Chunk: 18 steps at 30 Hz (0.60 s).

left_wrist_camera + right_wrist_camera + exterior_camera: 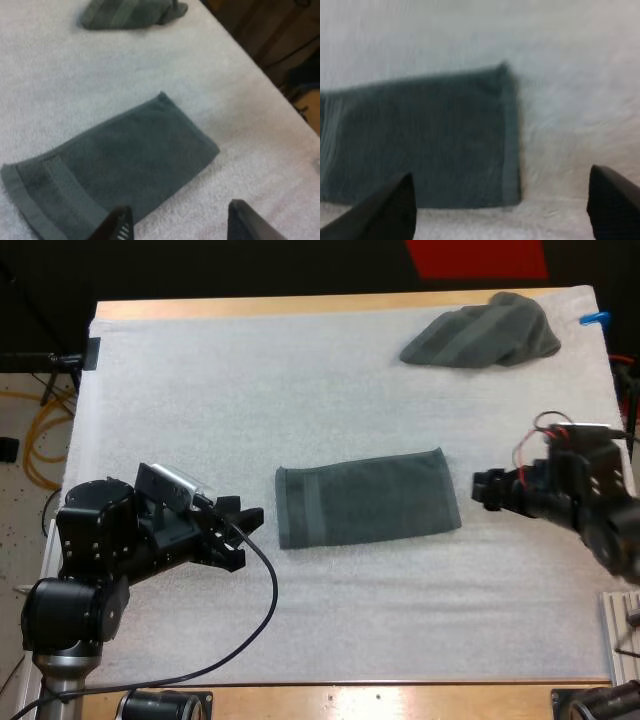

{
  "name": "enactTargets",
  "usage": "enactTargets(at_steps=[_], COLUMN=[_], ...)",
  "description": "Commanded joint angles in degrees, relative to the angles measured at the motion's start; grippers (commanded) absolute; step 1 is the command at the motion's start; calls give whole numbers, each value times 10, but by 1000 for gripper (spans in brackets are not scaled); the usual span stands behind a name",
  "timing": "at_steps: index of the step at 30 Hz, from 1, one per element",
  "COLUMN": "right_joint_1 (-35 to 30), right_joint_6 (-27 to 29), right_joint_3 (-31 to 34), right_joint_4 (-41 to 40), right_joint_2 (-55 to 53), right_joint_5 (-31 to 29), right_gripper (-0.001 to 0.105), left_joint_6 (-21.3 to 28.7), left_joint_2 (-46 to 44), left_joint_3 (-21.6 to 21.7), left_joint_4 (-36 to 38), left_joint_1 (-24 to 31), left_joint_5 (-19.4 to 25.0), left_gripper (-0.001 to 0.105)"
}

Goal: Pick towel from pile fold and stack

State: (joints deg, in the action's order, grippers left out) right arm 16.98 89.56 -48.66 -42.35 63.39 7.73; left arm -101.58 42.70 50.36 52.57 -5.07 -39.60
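Note:
A folded dark grey-green towel (pixel 366 499) lies flat in the middle of the white mat (pixel 300 390). A crumpled towel (pixel 485 333) sits at the mat's far right corner. My left gripper (pixel 245 525) hovers just left of the folded towel's left edge, open, with nothing between its fingers. My right gripper (pixel 482 490) is just right of the towel's right edge, open and holding nothing. The left wrist view looks over the folded towel (pixel 115 160) toward the crumpled towel (pixel 131 13). In the right wrist view the folded towel (pixel 420 137) lies ahead of the spread fingers (pixel 387 210).
The mat covers most of the wooden table (pixel 300 306). A metal bracket (pixel 622 625) sits at the table's right near edge. Bare mat lies in front of and behind the folded towel.

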Motion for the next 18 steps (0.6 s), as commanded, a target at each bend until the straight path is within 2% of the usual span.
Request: enactTargets(at_steps=[1, 8, 14, 18], right_joint_1=[-8, -82, -94, -94], right_joint_6=[7, 6, 7, -6], right_joint_3=[-9, -32, -47, -51], right_joint_4=[1, 48, 111, 147], right_joint_2=[16, 168, 264, 311], right_joint_5=[28, 172, 234, 248], right_gripper=[69, 69, 69, 69], left_joint_6=[2, 2, 2, 2], left_joint_2=[-1, -1, -1, -1], left_joint_3=[3, 3, 3, 3], left_joint_4=[-2, -2, -2, -2], left_joint_1=[1, 1, 1, 1], left_joint_5=[-10, -14, -14, -14], left_gripper=[42, 42, 42, 42])
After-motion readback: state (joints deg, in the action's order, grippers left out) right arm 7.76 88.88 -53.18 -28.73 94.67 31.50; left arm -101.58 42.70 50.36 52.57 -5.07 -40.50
